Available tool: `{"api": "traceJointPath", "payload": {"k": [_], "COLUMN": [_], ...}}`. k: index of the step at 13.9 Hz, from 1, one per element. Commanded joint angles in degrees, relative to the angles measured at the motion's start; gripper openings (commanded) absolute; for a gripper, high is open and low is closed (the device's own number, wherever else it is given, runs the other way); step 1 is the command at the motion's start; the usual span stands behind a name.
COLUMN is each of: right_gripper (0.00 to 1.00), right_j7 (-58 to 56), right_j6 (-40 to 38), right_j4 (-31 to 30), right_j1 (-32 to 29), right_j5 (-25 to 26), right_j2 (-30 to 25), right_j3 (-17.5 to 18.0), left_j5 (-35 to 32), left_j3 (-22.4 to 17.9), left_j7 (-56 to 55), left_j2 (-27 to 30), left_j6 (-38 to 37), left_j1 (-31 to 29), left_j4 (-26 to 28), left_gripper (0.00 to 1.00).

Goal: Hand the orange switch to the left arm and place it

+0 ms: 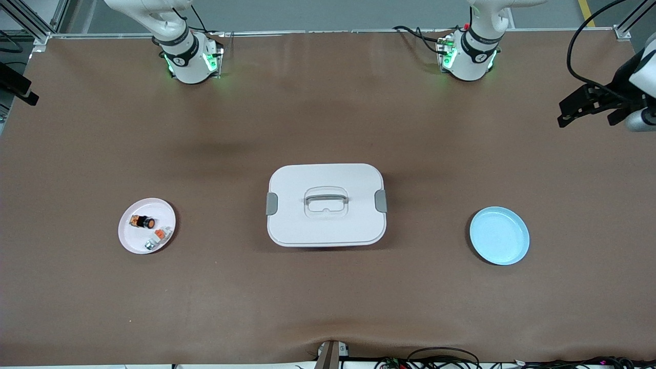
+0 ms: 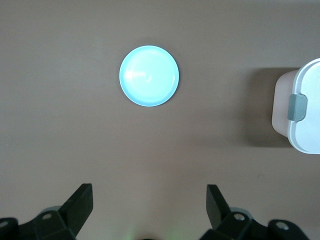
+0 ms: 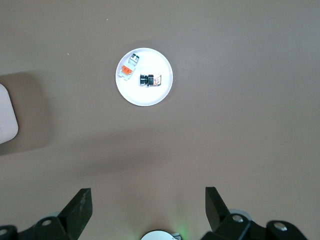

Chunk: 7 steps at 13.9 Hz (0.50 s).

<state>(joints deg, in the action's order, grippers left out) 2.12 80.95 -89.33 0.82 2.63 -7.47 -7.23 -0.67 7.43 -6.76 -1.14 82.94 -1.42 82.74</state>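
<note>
Both claws hung wide and empty, left claw (image 2: 149,210), right claw (image 3: 148,210). The orange switch (image 1: 143,222) sat on the white plate (image 1: 130,241), lower left of frame; better to descend straight, skirting the box (image 1: 326,204).

box (image 1: 326,225): smooth white plastic | blue plate (image 1: 499,235): glossy | table cover (image 1: 328,297): matt brown, cloth-like

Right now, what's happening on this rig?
Nothing is held yet. The orange switch lies on the white plate toward the right arm's end, beside a white-and-orange connector. The box sits closed mid-table, and the blue plate is bare. The right gripper hangs open short of the white plate, the left gripper open short of the blue plate.
</note>
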Motion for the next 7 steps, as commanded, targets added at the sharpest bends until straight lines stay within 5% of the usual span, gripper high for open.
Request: {"api": "traceJointPath", "payload": {"k": [1,7], "right_gripper": [1.0,1.0], "right_j7": [0.34,0.16], "right_j6": [-0.62,-0.18], "right_j4": [0.56,0.56], "right_j1": [0.41,0.32], "right_j5": [-0.87,-0.87], "right_j2": [-0.35,-0.35], "right_j3": [-0.15,-0.24], "left_j5": [-0.56,-1.0], "left_j3": [0.39,0.66], "left_j7": [0.78,0.78], "left_j2": [-1.67,-0.97], "left_j6": [0.02,0.47], "left_j1": [-0.07,-0.42], "left_j4": [-0.83,-0.92], "left_gripper": [1.0,1.0]}}
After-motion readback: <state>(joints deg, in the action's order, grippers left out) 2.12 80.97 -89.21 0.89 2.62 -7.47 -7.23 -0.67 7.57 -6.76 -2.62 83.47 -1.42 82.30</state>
